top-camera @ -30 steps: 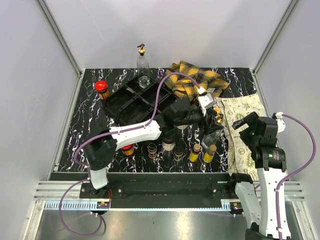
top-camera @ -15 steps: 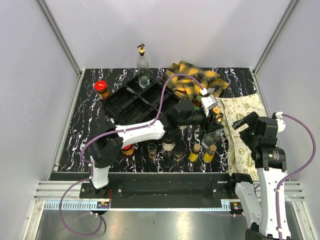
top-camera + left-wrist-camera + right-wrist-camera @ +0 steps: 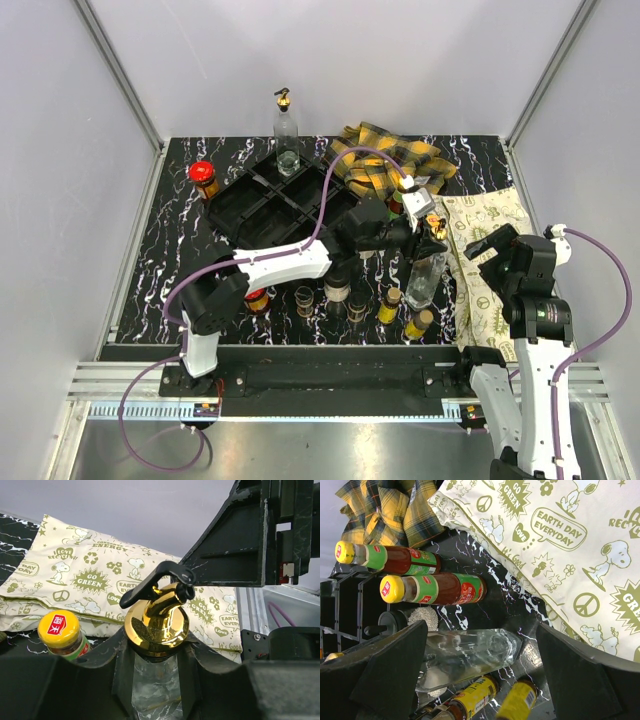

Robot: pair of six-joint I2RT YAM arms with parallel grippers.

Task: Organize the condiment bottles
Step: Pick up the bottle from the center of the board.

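My left gripper (image 3: pixel 428 226) (image 3: pixel 155 667) is shut on the neck of a clear glass bottle (image 3: pixel 424 278) (image 3: pixel 470 655), just under its gold spout cap (image 3: pixel 157 622). This bottle stands near the table's right side, beside the front row of small condiment bottles (image 3: pixel 357 303). Whether its base rests on the table I cannot tell. My right gripper (image 3: pixel 488 246) (image 3: pixel 480 640) hangs open over the printed cloth, facing this bottle without touching it. Two yellow-capped sauce bottles (image 3: pixel 432 589) stand beyond it. Another gold-spouted bottle (image 3: pixel 285 122) stands at the back, and a red-lidded jar (image 3: pixel 204 176) is at the left.
A black divided tray (image 3: pixel 245 205) lies at the back left. The yellow plaid cloth (image 3: pixel 385 160) is bunched behind my left gripper. A cream printed cloth (image 3: pixel 470 212) (image 3: pixel 90 575) covers the right edge. A second red-lidded jar (image 3: pixel 257 299) stands under my left arm.
My left gripper moved slightly right and down and closed round the clear bottle's neck. A small yellow-capped bottle at the front right shifted toward the near edge. The right arm stayed put.
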